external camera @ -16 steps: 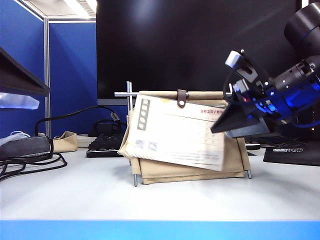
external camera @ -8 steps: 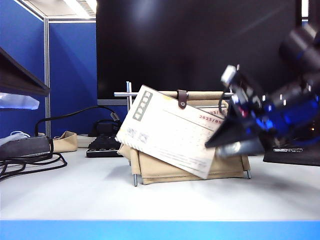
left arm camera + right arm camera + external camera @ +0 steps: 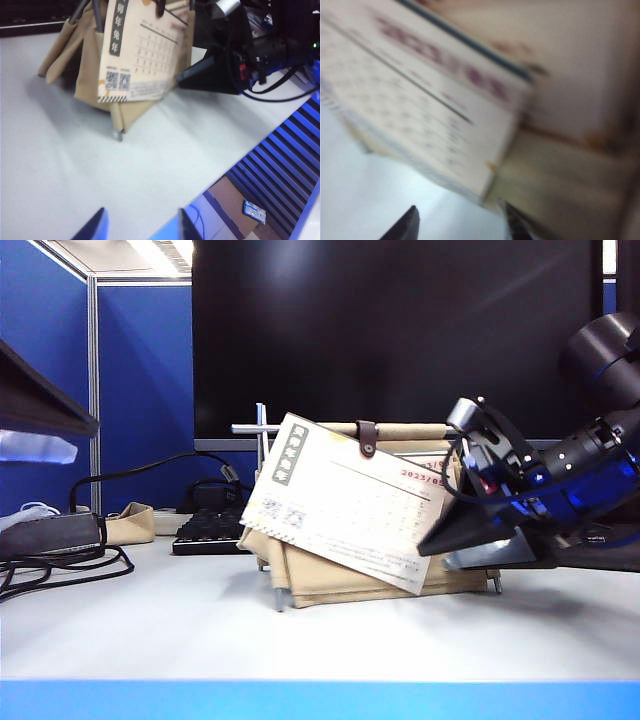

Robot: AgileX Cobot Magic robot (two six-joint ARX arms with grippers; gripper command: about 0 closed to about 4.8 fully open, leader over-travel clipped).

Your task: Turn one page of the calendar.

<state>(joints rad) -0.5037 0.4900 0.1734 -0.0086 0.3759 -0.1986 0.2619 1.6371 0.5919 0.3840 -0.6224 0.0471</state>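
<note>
Page (image 3: 345, 508): white sheet with red date print and a dark vertical label strip, hanging tilted across the front of the calendar (image 3: 380, 575), its labelled end raised and its far lower corner dropped toward the right end effector (image 3: 470, 545). QR codes show near the lower labelled edge in the left wrist view (image 3: 137, 55).

Calendar: beige canvas sling on a thin silver rod frame, with a small brown strap (image 3: 366, 437) over the top rail. The sling holds the stack of sheets; a second sheet with red print shows behind the tilted one. It stands on the tabletop (image 3: 300, 640).

Right end effector: low at the calendar's right end, its dark fingers spread and pointing at the page's lower corner. In the right wrist view (image 3: 460, 225) the corner sits near the two fingertips (image 3: 405, 225); that view is blurred, so contact cannot be told. Nothing is visibly clamped.

Left end effector (image 3: 140, 227): fingers apart, empty, above bare tabletop, well apart from the calendar.

Surroundings: white tabletop with a blue front edge; large black monitor (image 3: 400, 330) behind the calendar; keyboard (image 3: 210, 530) and black cables (image 3: 60, 565) to the left; blue partition walls (image 3: 140, 390).
</note>
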